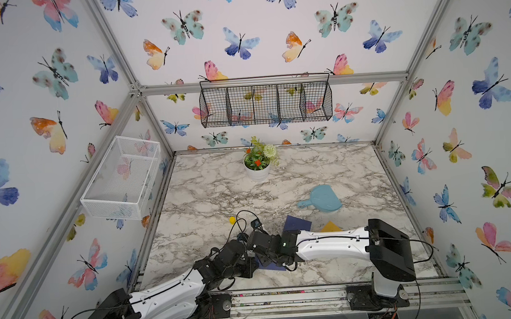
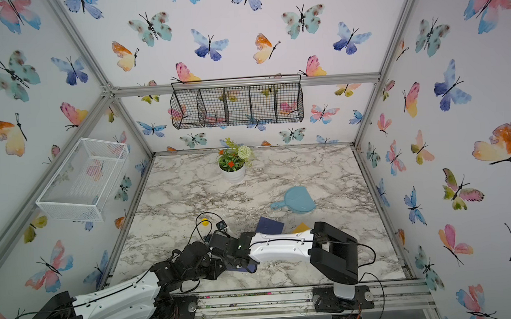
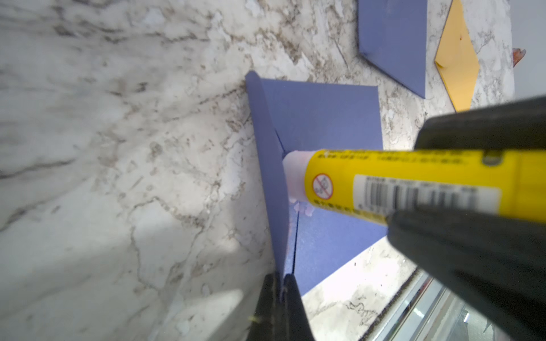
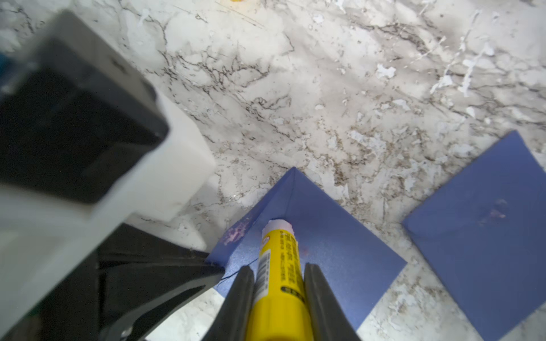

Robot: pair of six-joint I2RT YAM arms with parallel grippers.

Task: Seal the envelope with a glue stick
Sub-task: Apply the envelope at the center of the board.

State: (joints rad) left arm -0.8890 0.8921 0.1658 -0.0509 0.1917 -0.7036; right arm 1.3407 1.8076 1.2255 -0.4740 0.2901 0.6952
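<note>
The light, stiff, probably slippery glue stick [image 4: 280, 245] sits clamped mid-barrel in the right hand [image 4: 279, 268], while the left hand [image 3: 279, 285] pinches the flimsy flap [image 3: 267, 165] of the envelope [image 4: 339, 251].

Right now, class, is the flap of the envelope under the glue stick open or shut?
Open: the left gripper holds the flap up off the envelope; the glue stick reaches into the fold.

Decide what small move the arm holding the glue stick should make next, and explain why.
Probably slide the glue stick along the raised flap of the blue envelope. The right tool grips it with its white tip at the fold, the left tool pinches the flap up, and only one small glue smear shows there.
</note>
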